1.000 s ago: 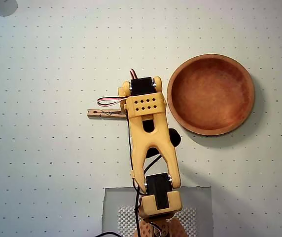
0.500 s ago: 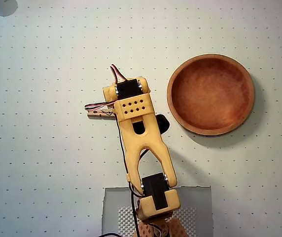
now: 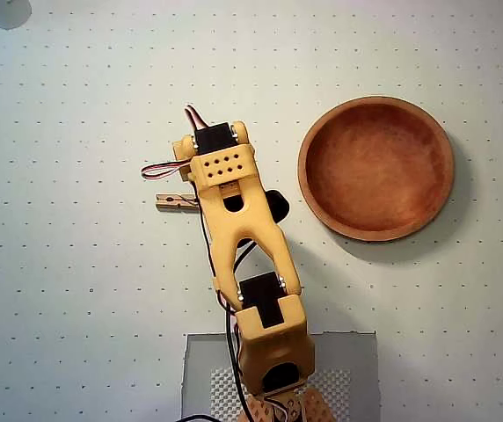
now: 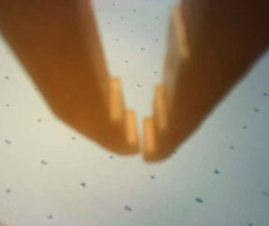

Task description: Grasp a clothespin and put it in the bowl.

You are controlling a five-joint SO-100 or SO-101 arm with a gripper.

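Because the gripper (image 4: 141,136) is seen in the wrist view with its jaws nearly together and nothing between them, a descent from here would likely push the clothespin (image 3: 174,201) aside rather than straddle it. The clothespin lies flat on the desk (image 3: 76,290) well left of the bowl (image 3: 376,167), partly hidden under the arm. Its long axis runs left-right toward the bowl; which end points there cannot be told.
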